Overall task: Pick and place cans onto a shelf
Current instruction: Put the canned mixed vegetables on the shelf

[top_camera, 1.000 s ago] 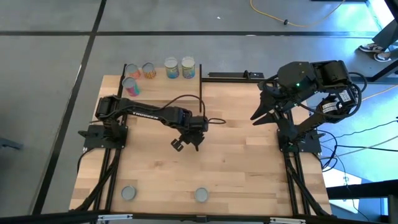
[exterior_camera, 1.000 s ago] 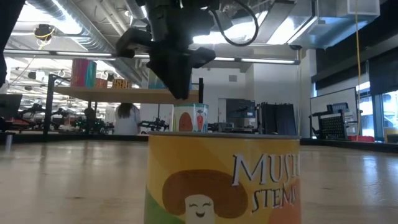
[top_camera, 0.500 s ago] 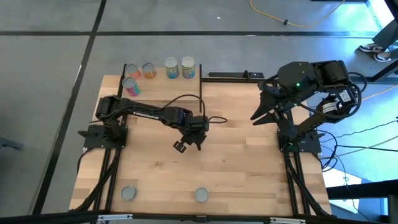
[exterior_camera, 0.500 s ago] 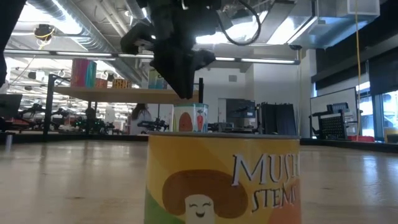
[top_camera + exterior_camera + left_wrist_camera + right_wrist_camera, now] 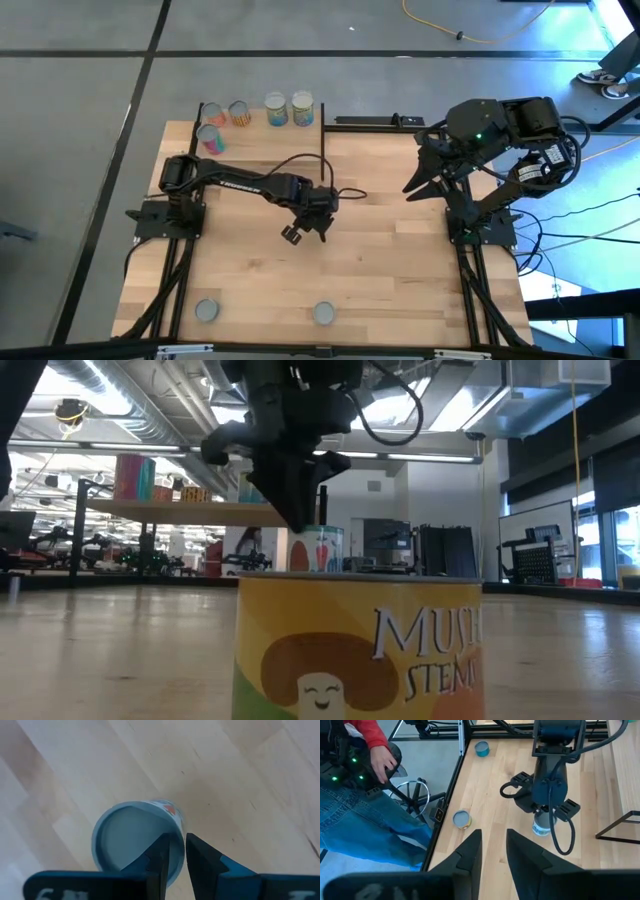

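While its jaws stand nearly together with only a slim gap, the left gripper [image 5: 174, 856] hovers right above a mixed vegetable can [image 5: 136, 837], whose silver lid sits just under the fingertips, seemingly untouched. Farther off, five cans [image 5: 256, 112] crowd the shelf [image 5: 262, 125]. Over by the table's side, the right gripper [image 5: 421, 178] waits, jaws spread.

Even overhead light; blue glare on floor [image 5: 600, 30] at 2 o'clock. Low view backlit, near can [image 5: 360, 645] soft-focused.
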